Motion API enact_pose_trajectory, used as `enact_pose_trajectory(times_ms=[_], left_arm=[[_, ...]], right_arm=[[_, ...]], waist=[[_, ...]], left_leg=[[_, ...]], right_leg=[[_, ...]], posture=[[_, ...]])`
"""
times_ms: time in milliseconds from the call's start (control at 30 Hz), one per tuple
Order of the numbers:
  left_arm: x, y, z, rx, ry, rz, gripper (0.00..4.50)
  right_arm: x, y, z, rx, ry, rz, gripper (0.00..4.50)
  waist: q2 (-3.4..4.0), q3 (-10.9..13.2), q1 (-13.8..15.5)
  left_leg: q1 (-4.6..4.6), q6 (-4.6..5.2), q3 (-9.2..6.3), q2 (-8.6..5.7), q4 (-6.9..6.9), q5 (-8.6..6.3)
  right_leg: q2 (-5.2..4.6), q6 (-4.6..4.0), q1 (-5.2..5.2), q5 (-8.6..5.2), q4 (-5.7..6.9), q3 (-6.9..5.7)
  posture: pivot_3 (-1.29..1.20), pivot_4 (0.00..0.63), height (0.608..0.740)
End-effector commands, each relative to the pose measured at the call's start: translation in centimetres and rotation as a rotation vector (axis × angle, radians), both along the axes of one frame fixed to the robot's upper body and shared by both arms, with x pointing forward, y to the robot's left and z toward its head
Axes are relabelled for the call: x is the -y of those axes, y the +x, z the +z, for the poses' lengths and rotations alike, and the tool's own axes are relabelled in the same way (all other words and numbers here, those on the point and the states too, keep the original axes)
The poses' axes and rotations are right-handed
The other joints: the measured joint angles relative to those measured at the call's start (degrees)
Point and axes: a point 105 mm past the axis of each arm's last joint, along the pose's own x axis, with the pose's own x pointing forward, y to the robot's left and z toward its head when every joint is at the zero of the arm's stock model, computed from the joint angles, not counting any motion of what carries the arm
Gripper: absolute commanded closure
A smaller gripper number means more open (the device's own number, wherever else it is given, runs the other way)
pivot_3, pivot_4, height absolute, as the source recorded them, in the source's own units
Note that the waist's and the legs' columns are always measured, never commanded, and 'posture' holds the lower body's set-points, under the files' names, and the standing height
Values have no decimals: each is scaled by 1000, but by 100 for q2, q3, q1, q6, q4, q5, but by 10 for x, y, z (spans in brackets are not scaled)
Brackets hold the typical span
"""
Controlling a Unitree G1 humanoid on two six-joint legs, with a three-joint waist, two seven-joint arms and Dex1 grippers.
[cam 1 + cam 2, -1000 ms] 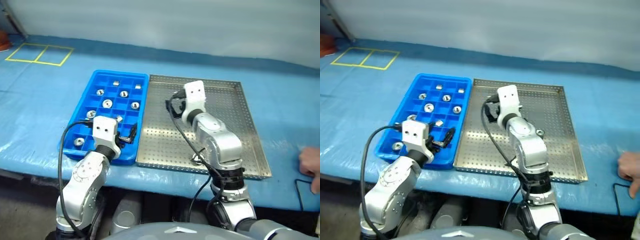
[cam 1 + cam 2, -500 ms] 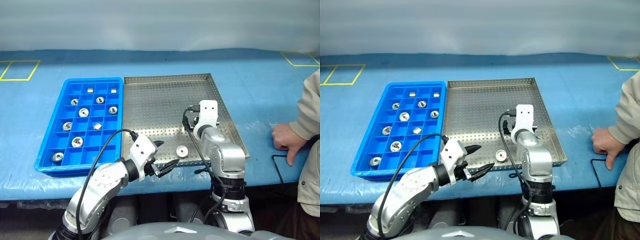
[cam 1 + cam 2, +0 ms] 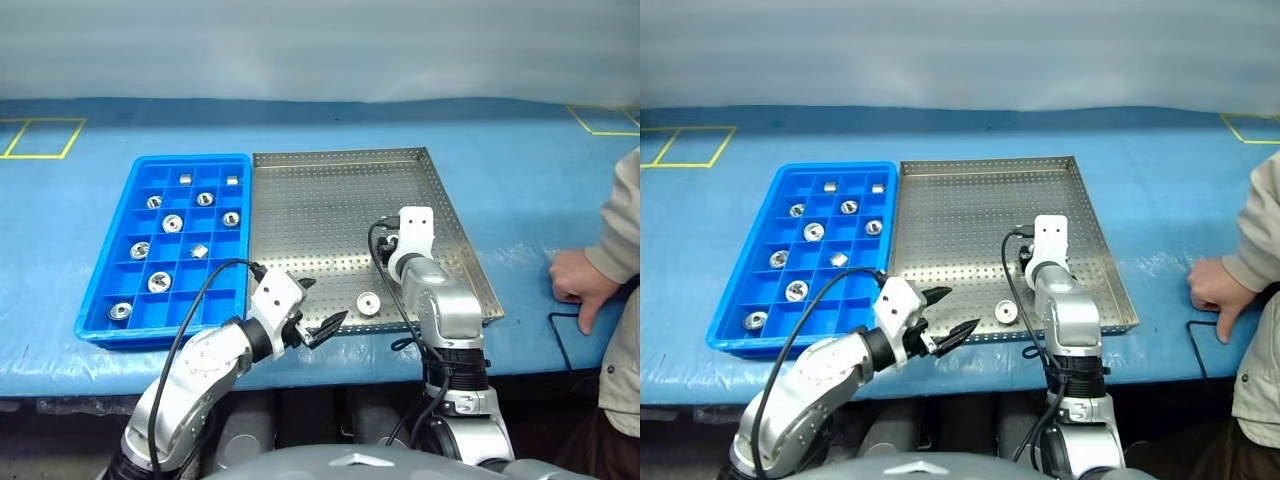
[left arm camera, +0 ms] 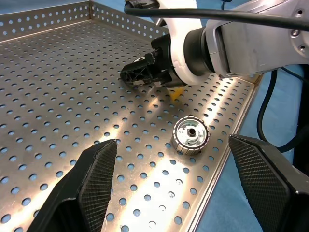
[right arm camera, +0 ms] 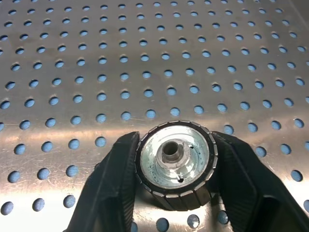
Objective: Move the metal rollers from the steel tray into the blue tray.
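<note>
On the steel tray [image 3: 320,210], my right gripper [image 5: 175,145] is shut on a metal roller [image 5: 174,162] with a dark knurled rim, right at the perforated floor. The gripper [image 3: 384,250] stands over the tray's near right part. A second roller [image 3: 368,303] lies flat near the tray's front rim. My left gripper [image 3: 322,303] hangs open at that front rim, just left of this loose roller [image 4: 190,135], holding nothing. The blue tray [image 3: 160,335] lies left of the steel tray, with several rollers [image 3: 172,223] in its compartments.
A person's hand [image 3: 575,275] rests on the blue table cover to the right of the steel tray, with a black cable [image 3: 555,330] beside it. Yellow tape marks [image 3: 40,135] lie at the far left.
The view has swung right. My left gripper left the blue tray and came over to the steel tray's front rim. My right gripper came down and shut on a roller.
</note>
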Motion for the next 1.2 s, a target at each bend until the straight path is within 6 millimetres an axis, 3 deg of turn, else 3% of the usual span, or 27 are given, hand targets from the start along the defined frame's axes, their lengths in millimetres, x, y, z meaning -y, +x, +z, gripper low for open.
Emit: enact_pose_trajectory(times_ms=[33, 300, 400, 533, 867, 1200], left_arm=[[-9, 6, 16, 79, -41, 98, 471], [-46, 24, 33, 174, -95, 396, 471], [-60, 19, 39, 216, -73, 459, 471], [-76, 11, 42, 250, -44, 528, 471], [-91, -15, 42, 239, -13, 574, 471], [-86, -20, 39, 220, -12, 566, 471]], right_arm=[[-16, 1, 24, 68, 1, 70, 2669], [-93, -5, 70, 176, 38, 393, 2669], [-126, -10, 84, 210, 55, 522, 2669], [-154, -15, 89, 223, 68, 630, 2669], [-192, -29, 79, 183, 93, 808, 2669], [-194, -34, 53, 84, 106, 835, 2669]], waist=[[0, 0, 36], [0, 0, 175], [-1, 0, 266], [-1, 0, 449], [-1, 2, 880], [0, 2, 1289]], left_leg=[[-1, 0, 0, 0, 0, 0], [-1, 1, -3, 2, 0, 1], [-3, 1, -11, 2, -6, 1], [-9, 0, -15, -1, -9, 0], [-15, 0, -26, -3, -6, 0], [-22, -2, -29, -1, -8, -1]], right_leg=[[0, 0, -1, 0, 0, 0], [2, 0, -1, 0, 0, -3], [2, -2, -1, -1, -1, -11], [-2, -2, -2, 0, -10, -16], [-8, -31, -2, -20, -17, -34], [-6, -32, -7, -23, -19, -44]], posture=[[185, 150, 740], [278, 150, 740], [332, 150, 740], [383, 150, 740], [514, 150, 740], [512, 150, 740]])
